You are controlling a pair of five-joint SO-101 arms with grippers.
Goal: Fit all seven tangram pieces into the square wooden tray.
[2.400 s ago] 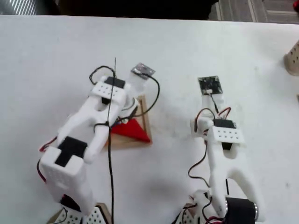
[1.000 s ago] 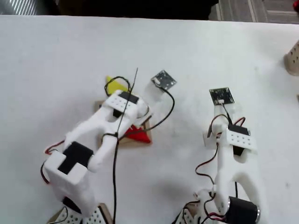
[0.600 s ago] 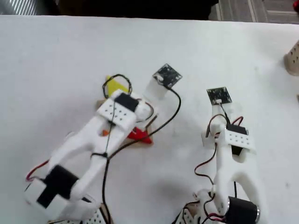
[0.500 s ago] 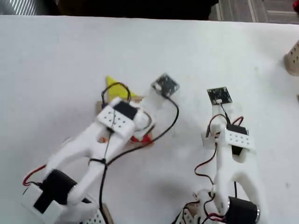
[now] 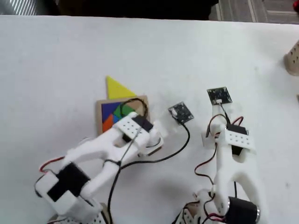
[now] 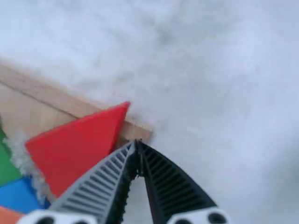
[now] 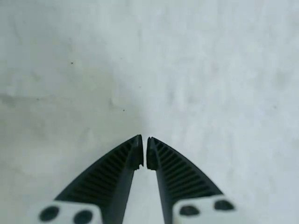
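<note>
The square wooden tray lies left of the table's middle, with blue, green and orange pieces showing inside it. A yellow triangle rests on the table just beyond the tray's far edge. My left arm lies across the tray's near right part. In the left wrist view, my left gripper is shut and empty at the tray's rim. Beside it is a red triangle whose corner rides over the rim. My right gripper is shut and empty above bare table.
The right arm stands to the right of the tray, apart from it. A tan perforated object sits at the table's right edge. White tabletop stretches open on the far and left sides.
The left arm has swung toward the near right, uncovering the yellow triangle and the coloured pieces in the tray. The right arm has held still over the last second.
</note>
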